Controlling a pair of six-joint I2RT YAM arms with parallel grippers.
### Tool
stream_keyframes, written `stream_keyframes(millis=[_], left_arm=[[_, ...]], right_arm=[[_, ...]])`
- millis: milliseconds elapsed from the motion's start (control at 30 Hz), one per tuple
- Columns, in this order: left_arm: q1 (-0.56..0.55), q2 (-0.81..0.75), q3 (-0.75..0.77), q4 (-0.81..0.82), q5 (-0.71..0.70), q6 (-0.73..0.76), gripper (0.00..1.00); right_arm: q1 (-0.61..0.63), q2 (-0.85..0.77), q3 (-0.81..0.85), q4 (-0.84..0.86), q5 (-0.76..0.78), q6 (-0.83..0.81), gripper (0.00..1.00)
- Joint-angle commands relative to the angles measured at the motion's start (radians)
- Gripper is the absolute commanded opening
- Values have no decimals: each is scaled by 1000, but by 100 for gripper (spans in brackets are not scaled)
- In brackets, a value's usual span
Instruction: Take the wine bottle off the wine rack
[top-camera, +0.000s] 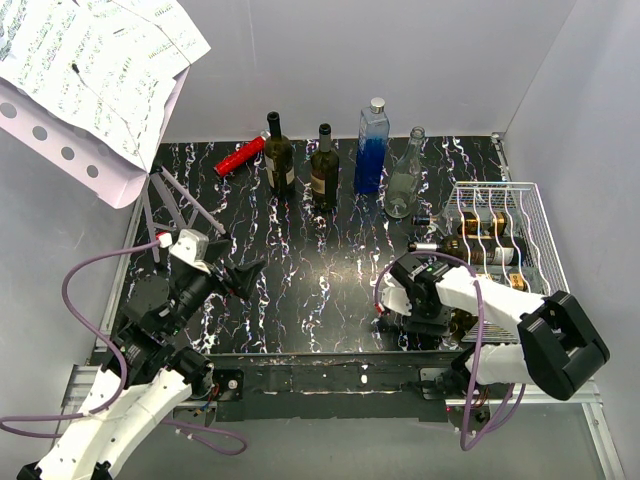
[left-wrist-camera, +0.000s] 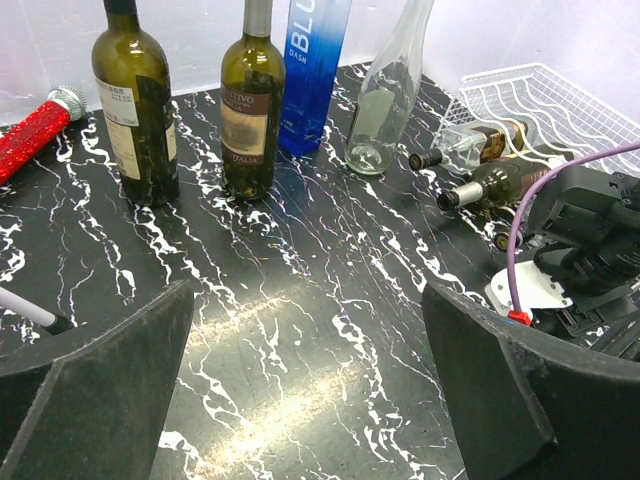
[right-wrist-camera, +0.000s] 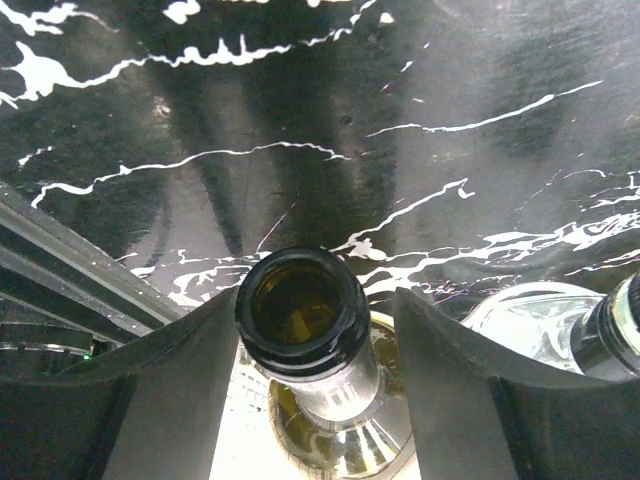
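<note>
The white wire wine rack sits at the table's right edge with bottles lying in it, necks pointing left. My right gripper is at the rack's near end, straddling the neck of a dark green wine bottle whose open mouth faces the camera. The left finger touches the bottle's lip, while a narrow gap shows at the right finger. In the top view that gripper covers the bottle's neck. My left gripper hangs wide open over bare tabletop, well left of the rack, with nothing between its fingers.
Two dark wine bottles, a blue bottle and a clear bottle stand at the back. A red cylinder lies beside them. A music stand overhangs the left. Another bottle neck lies beyond my right gripper.
</note>
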Motion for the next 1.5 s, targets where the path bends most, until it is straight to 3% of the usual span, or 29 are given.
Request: stream_keyframes(millis=[0, 667, 1067, 1267, 1467], left_arm=[[-7, -22, 2, -14, -45, 13, 98], [-23, -78, 4, -14, -77, 15, 98], [-23, -93, 4, -16, -94, 15, 98], [-23, -95, 2, -14, -106, 17, 98], [-23, -99, 2, -17, -109, 17, 98]], right_arm=[[-19, 10, -3, 25, -2, -19, 69], [-66, 69, -15, 59, 1, -23, 61], [-66, 86, 92, -53, 27, 20, 28], [-51, 93, 167, -78, -53, 56, 1], [35, 204, 264, -131, -90, 138, 1]])
